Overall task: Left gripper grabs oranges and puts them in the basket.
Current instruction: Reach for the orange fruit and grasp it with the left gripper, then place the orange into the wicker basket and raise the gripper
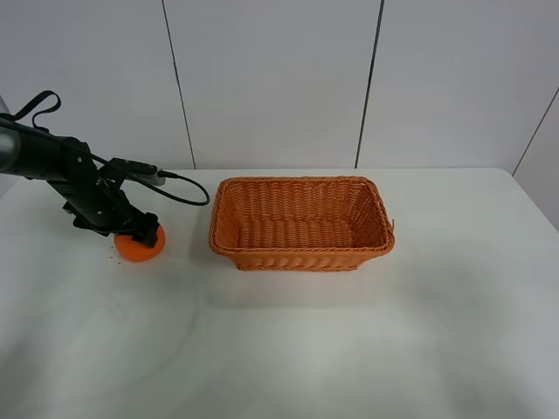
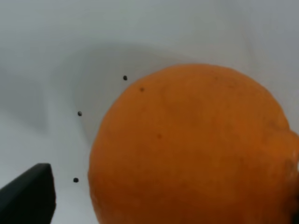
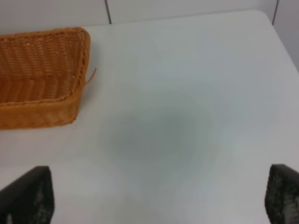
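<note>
Wicker basket point(image 1: 301, 256) stands in the middle of the worktop point(image 1: 367, 349), with open room all round. Well to its left lies the orange point(image 1: 140, 251). The left hand point(image 1: 138, 231) straddles it, spread, one finger point(image 2: 28, 196) off the peel. Beside the basket's corner the right hand point(image 3: 159, 196) hangs wide.

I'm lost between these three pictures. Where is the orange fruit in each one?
Exterior high: the orange sits on the white table, left of the basket, at the left gripper.
Left wrist: the orange fills most of the picture, close up.
Right wrist: not in it.
Shared landmark: the white table shows in all three; the basket links the exterior high and right wrist views.
</note>
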You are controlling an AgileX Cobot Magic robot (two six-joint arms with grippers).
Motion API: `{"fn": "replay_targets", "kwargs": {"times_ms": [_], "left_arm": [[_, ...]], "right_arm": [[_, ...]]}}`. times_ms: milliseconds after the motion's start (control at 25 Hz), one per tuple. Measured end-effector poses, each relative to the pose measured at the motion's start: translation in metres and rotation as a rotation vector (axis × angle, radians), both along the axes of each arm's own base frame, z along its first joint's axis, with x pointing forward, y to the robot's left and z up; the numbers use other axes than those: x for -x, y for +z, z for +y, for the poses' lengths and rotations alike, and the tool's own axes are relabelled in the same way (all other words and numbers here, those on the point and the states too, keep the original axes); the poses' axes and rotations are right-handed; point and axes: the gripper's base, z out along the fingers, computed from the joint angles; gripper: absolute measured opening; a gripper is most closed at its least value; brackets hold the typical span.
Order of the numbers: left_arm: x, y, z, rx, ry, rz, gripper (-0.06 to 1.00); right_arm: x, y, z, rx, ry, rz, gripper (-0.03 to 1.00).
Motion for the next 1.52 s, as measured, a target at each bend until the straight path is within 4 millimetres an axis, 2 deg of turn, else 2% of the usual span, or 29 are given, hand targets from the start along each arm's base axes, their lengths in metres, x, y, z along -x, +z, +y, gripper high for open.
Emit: {"fn": "replay_targets", "kwargs": {"times_ms": [80,160,320,400,560,720,800,1080,1320,1440,1520], "left_arm": [[-0.001,0.001,0.000,0.000,0.000,-0.002,0.84],[-0.001,0.001,0.000,0.000,0.000,-0.002,0.69],[0.001,0.000,0.000,-0.002,0.000,0.016,0.24],[0.002,0.001,0.000,-0.004,0.001,0.026,0.14],[0.004,0.010,0.001,-0.005,0.002,0.024,0.13],[0.009,0.032,0.001,-0.005,0.006,0.017,0.13],[0.014,0.047,0.002,-0.010,0.006,0.018,0.13],[0.039,0.116,0.002,0.038,0.040,-0.063,0.13],[0.072,0.175,-0.004,0.147,0.069,-0.143,0.13],[0.084,0.191,-0.013,0.162,0.038,-0.168,0.13],[0.088,0.194,-0.021,0.167,0.009,-0.166,0.13]], "right_arm": [[0.000,0.000,0.000,0.000,0.000,0.000,0.69],[0.000,0.000,0.000,0.000,0.000,0.000,0.69],[0.000,0.000,0.000,0.000,0.000,0.000,0.69],[0.000,0.000,0.000,0.000,0.000,0.000,0.69],[0.000,0.000,0.000,0.000,0.000,0.000,0.69],[0.000,0.000,0.000,0.000,0.000,0.000,0.69],[0.000,0.000,0.000,0.000,0.000,0.000,0.69],[0.000,0.000,0.000,0.000,0.000,0.000,0.69],[0.000,0.000,0.000,0.000,0.000,0.000,0.69],[0.000,0.000,0.000,0.000,0.000,0.000,0.69],[0.000,0.000,0.000,0.000,0.000,0.000,0.69]]}}
